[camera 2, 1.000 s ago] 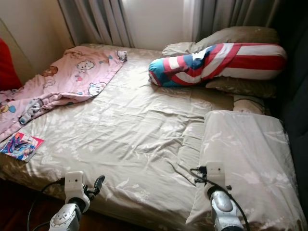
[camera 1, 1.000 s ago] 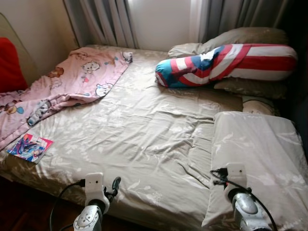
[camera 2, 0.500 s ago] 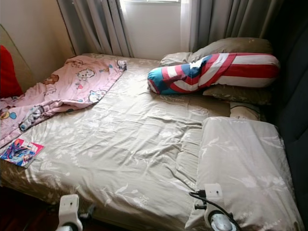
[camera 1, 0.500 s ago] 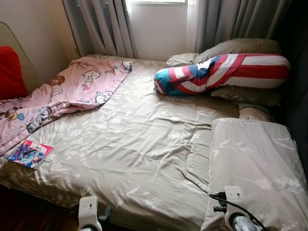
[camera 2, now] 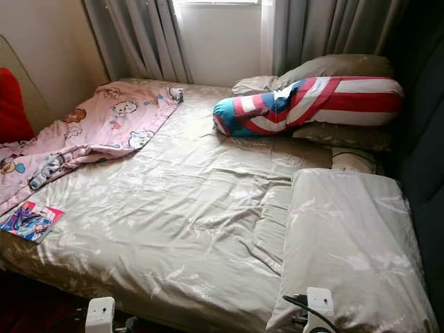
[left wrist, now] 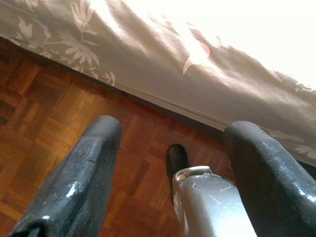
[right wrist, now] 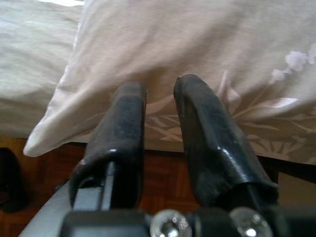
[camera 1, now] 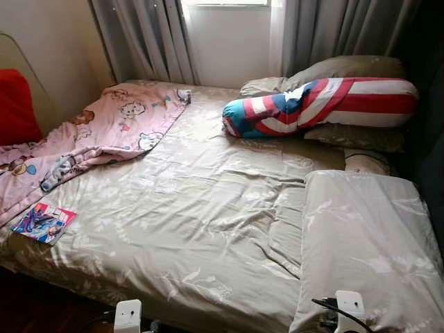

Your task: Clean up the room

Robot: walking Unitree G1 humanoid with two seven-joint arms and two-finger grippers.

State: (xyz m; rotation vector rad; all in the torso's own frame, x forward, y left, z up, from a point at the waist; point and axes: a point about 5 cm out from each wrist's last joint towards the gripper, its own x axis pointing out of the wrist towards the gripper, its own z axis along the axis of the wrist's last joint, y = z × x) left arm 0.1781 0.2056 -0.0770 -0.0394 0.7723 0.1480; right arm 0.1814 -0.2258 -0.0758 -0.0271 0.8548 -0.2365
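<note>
A bed (camera 1: 201, 208) with a wrinkled beige sheet lies before me. A pink cartoon blanket (camera 1: 90, 135) is bunched on its left side, and a colourful book (camera 1: 43, 222) lies near the left front corner. A red, white and blue bolster (camera 1: 319, 104) rests at the head on beige pillows (camera 1: 340, 68). A large beige pillow (camera 1: 368, 243) covers the front right corner. My left gripper (left wrist: 173, 131) hangs open over the wooden floor (left wrist: 44, 143) by the bed's edge. My right gripper (right wrist: 159, 89) is shut and empty, pointing at the large pillow's edge (right wrist: 163, 44).
Grey curtains (camera 1: 146, 38) and a window stand behind the bed. A red cushion (camera 1: 15, 104) leans against the left wall. Dark furniture borders the bed on the right (camera 1: 430, 139). Wooden floor runs along the bed's front edge.
Both arms have dropped low, so just their white wrist boxes remain at the bottom edge. The camera tilted up a little, bringing the window into view.
</note>
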